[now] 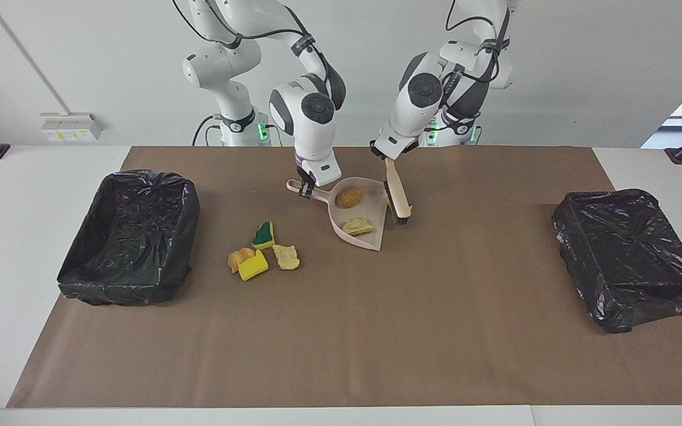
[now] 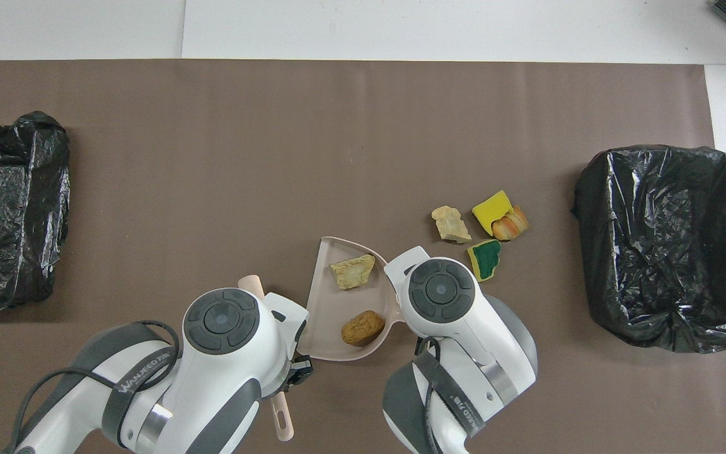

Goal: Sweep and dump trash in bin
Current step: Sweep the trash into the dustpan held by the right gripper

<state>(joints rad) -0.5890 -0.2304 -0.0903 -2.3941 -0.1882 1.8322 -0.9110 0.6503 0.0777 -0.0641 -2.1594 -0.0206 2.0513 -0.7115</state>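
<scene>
Dustpan [image 1: 360, 214] handle sits pinched in my right gripper [image 1: 305, 190], two lumps [image 1: 350, 197] inside; my left gripper [image 1: 386, 155] clamps the brush [image 1: 397, 194] beside it. Four chunks [image 1: 263, 251] lie nearer the bin [image 1: 131, 235].

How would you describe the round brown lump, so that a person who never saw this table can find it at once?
Look for the beige dustpan in the middle of the brown mat, between the two arms. Two pieces of trash lie in it; the round brown lump is the one nearer to the robots, by the handle. Its neighbour, the pale flat lump, is lighter and ragged.
</scene>
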